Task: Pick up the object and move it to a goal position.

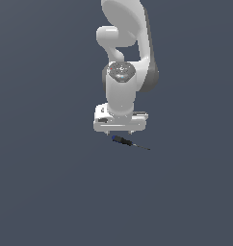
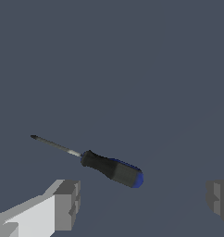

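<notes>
The gripper [image 1: 119, 130] hangs low over the bare grey floor with its 2 fingers [image 2: 67, 203] spread wide and nothing between them. The screwdriver [image 1: 124, 141] lies flat on that floor just beneath, its black handle with the blue cap roughly under the gap and its thin shaft trailing toward the exterior view's right. In the wrist view its long axis runs nearly along the line between the fingers, so I judge the wrist needs turning before a descent onto the handle [image 2: 111, 169].
</notes>
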Robot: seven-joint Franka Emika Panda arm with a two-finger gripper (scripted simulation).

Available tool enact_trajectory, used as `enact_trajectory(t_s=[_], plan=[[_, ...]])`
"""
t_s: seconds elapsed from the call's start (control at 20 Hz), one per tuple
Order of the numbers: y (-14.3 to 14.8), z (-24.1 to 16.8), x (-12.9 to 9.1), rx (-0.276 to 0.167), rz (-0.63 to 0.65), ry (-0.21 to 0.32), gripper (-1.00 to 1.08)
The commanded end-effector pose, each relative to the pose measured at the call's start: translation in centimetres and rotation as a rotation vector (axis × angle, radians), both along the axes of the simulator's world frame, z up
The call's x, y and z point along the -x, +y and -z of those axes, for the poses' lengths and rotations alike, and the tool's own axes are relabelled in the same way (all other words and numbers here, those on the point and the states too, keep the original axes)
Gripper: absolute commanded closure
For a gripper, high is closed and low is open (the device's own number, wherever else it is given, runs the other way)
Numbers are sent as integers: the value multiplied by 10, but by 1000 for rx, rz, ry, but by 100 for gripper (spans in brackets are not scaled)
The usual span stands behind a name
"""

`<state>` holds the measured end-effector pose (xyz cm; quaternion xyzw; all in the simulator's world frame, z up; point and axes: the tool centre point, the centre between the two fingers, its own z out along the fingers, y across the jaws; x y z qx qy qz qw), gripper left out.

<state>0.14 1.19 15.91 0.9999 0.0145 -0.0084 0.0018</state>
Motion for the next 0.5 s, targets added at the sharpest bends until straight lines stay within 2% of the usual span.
enact_trajectory(t_s=[0.0,0.45], plan=[[0,0,0,0,0,0,-92],[2,1,-1,-2,-44,12,-92]])
